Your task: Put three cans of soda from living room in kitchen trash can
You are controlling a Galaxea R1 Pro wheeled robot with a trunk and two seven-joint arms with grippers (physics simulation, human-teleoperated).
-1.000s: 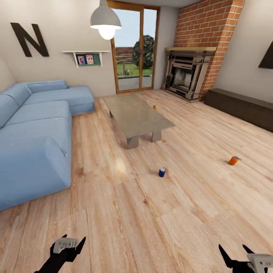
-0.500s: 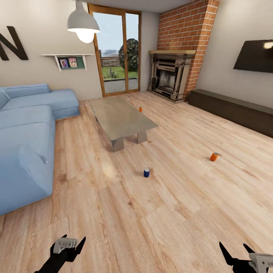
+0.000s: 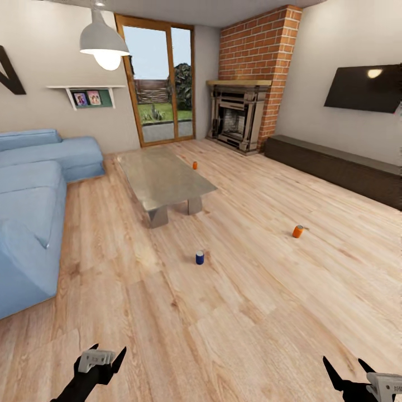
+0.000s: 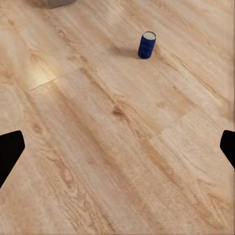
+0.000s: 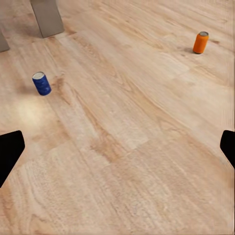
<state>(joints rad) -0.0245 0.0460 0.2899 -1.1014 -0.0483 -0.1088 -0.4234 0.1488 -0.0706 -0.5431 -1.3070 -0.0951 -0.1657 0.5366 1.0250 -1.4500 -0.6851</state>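
the low table (image 3: pixel 162 178) stands mid-room on the plank floor (image 3: pixel 234 312), with the sofa (image 3: pixel 33 201) to its left and the glass doors (image 3: pixel 159 84) behind it. one soda can (image 3: pixel 195 165) stands just right of the table's far end. a second can (image 3: pixel 200 257) stands on the floor in front of the table, a third (image 3: pixel 298 231) well off to its right. the fireplace (image 3: pixel 237 114) fills the far right corner, a long cabinet (image 3: pixel 335 167) running along the right wall.

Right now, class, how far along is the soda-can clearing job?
Done: nothing. The blue can and one orange can stand on the wood floor; another orange can stands beyond the glass table. In hand: nothing; left gripper and right gripper are open. Left: all three cans.
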